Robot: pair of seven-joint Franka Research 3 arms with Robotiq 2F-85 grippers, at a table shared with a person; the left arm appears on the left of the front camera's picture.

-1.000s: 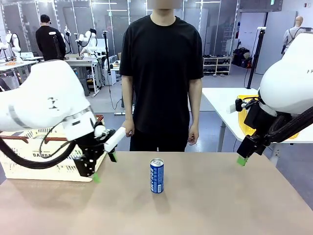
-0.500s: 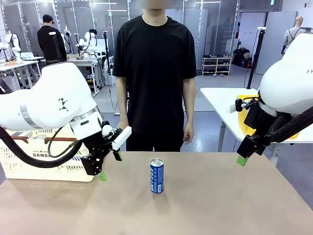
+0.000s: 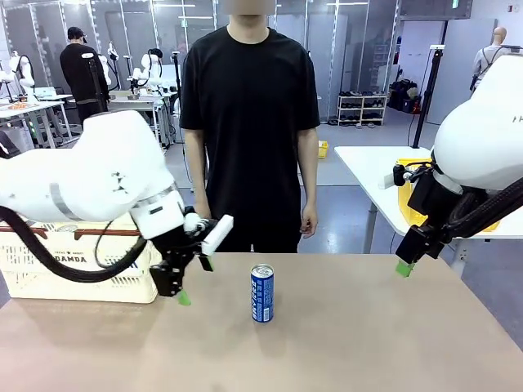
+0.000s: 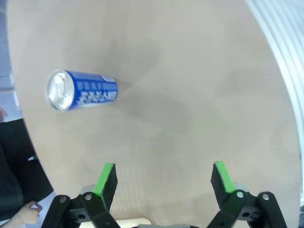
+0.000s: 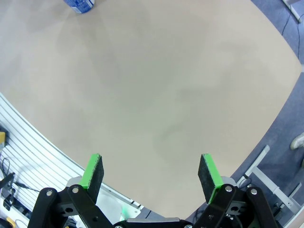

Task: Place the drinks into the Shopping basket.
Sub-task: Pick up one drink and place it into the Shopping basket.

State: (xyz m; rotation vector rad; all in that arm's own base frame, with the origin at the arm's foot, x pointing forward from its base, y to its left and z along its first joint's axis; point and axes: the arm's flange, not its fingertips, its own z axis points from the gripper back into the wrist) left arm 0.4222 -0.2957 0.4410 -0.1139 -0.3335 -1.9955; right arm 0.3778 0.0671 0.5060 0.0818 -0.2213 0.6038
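Standing: 1 slim blue metal can (image 3: 261,293), 1 cream lattice basket (image 3: 78,265).
Can just right of wide-open left tool (image 3: 193,281); right tool (image 5: 150,174) wide too.

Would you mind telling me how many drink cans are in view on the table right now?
1. A blue can stands upright near the table's middle, to the right of the left arm's open fingers. The Shopping basket at the table's left may hide others inside.

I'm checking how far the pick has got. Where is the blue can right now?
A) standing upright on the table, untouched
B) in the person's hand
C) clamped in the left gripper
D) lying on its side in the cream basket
A: the blue can stands upright mid-table, apart from the open left gripper.
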